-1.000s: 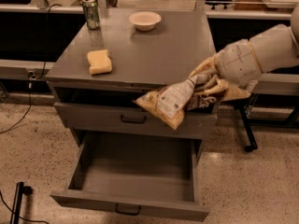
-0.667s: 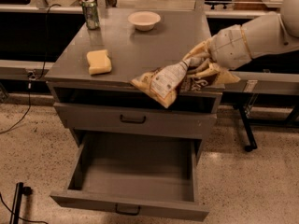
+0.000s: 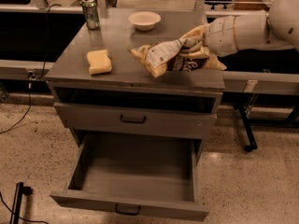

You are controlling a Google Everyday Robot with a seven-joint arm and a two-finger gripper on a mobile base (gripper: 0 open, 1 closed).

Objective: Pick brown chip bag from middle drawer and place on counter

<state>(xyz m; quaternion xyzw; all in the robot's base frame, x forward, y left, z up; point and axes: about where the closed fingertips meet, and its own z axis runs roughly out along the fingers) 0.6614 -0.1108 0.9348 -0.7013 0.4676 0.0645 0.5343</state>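
The brown chip bag [image 3: 175, 56] hangs just above the right part of the counter [image 3: 126, 41], tilted with its tan end to the left. My gripper [image 3: 192, 46] comes in from the right and is shut on the bag's right half. The middle drawer [image 3: 135, 171] stands pulled wide open at the bottom of the cabinet, and its inside shows nothing in it. Its black handle [image 3: 127, 211] is at the front edge.
A yellow sponge [image 3: 99, 62] lies on the counter's left front. A white bowl [image 3: 144, 20] and a green can [image 3: 90, 13] stand at the back. A closed drawer front [image 3: 135, 120] sits above the open one. A black stand leg [image 3: 246, 127] is at the right.
My gripper has lifted the chip bag up and back, from in front of the cabinet's right edge to above the counter's right part.
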